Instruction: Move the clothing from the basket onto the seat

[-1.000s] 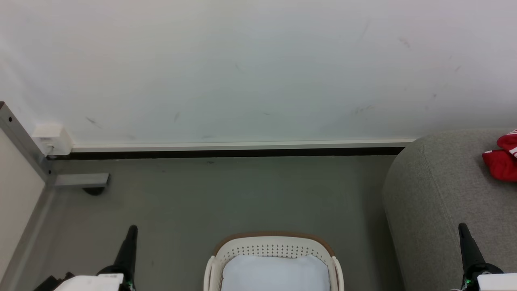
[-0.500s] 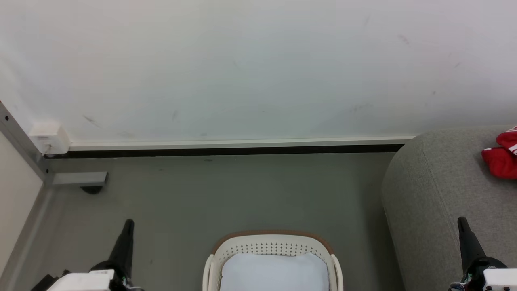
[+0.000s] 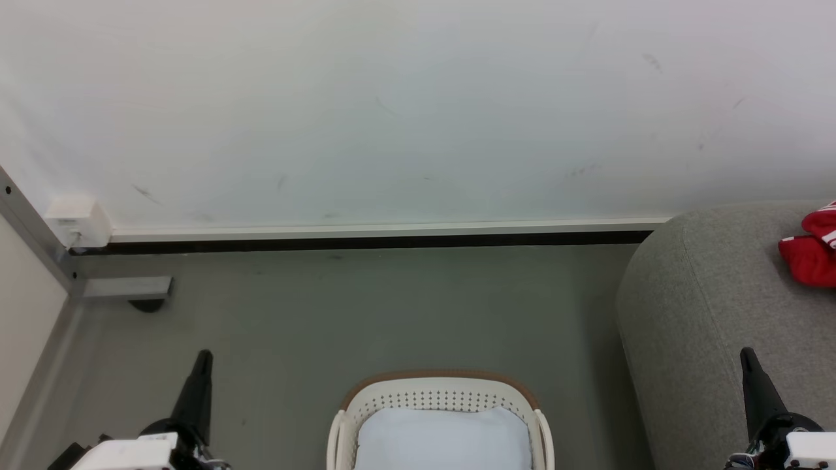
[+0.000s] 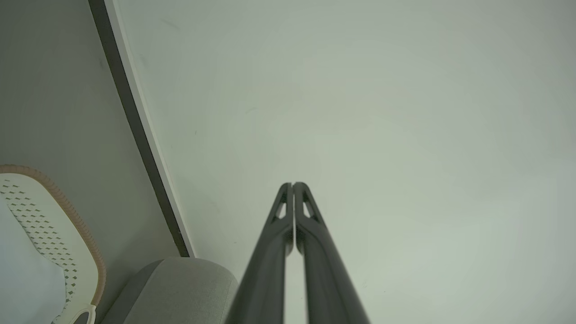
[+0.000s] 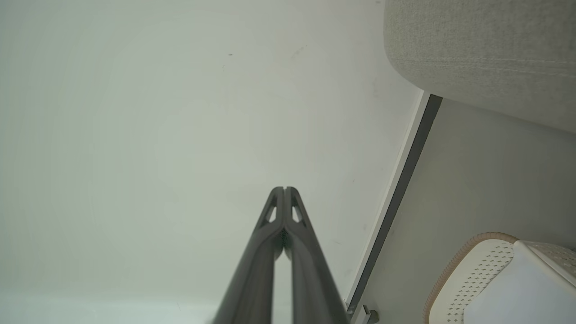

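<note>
Red clothing (image 3: 813, 251) lies bunched on the grey seat (image 3: 705, 307), right of the basket (image 3: 437, 386).
Cut off at the frame edge, its direction is unclear; wrist views show the left gripper (image 4: 293, 184) and right gripper (image 5: 284, 189) pressed together.

Open floor (image 3: 581, 339) between basket (image 3: 437, 377) and seat (image 3: 705, 307); wall (image 3: 418, 111) apparently close ahead.

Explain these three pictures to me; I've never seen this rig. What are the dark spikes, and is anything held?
One picture looks down from the robot's head. The dark spikes at its bottom corners are the left gripper and right gripper, each two long fingers pressed shut, holding nothing. The other two come from wrist cameras looking along those fingers at the wall. On the floor stands the basket with a pale pad inside. Red clothing lies on the grey seat at right.
</note>
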Controlling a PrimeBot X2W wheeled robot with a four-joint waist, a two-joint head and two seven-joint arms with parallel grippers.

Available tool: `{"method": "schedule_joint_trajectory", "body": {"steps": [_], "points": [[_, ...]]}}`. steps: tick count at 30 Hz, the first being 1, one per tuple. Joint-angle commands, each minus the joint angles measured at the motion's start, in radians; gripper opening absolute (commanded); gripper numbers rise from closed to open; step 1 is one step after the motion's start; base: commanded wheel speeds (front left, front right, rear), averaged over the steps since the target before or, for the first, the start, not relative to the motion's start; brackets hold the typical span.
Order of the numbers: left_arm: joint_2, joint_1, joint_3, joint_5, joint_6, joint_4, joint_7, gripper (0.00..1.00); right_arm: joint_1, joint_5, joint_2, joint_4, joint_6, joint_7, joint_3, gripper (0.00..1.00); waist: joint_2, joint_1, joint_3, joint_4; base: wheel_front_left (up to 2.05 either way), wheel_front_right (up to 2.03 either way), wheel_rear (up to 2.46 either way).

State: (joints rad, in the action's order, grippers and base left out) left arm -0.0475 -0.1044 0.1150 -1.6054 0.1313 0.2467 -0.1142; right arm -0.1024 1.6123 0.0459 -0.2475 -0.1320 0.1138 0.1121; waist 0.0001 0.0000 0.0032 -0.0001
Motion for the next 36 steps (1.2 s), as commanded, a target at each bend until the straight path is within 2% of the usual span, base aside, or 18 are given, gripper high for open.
{"method": "schedule_joint_trajectory", "body": {"steps": [1,36], "points": [[-0.005,-0.009,0.002,-0.013,0.001,-0.003,-0.004,0.00,-0.014,0.001,0.008,0.005,0.002,0.004,0.004,0.00,-0.0001,0.0000,0.000,0.000,0.00,0.00,0.00],[-0.005,-0.009,0.002,-0.014,0.001,-0.004,-0.004,0.00,-0.013,0.001,0.008,0.005,0.002,0.004,0.004,0.00,-0.0001,0.0000,0.000,0.000,0.00,0.00,0.00]]}}
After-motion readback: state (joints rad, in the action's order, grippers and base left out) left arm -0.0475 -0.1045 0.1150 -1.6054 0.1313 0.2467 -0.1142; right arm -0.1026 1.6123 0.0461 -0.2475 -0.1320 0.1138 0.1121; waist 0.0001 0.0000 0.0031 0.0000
